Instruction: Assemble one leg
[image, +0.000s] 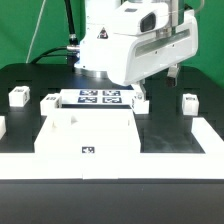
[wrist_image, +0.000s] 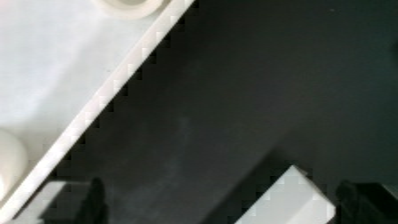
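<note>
The wrist view shows my gripper (wrist_image: 222, 198) open, with its dark fingers (wrist_image: 80, 203) wide apart low over the black table. A white corner (wrist_image: 297, 195) lies between them, close to one finger; I cannot tell if it is a leg. The large white panel (wrist_image: 63, 70) with round sockets lies beside them. In the exterior view the arm (image: 125, 45) hangs over the marker board's right end and hides part of the fingers. A small white piece (image: 140, 100) sits under it. Loose legs stand at the exterior view's left (image: 18, 97), (image: 50, 102) and right (image: 190, 103).
The large white panel (image: 85, 135) lies at the front centre. The marker board (image: 100, 97) lies just behind it. White rails border the black table at the front and at the exterior view's right (image: 205, 135). A green backdrop stands behind.
</note>
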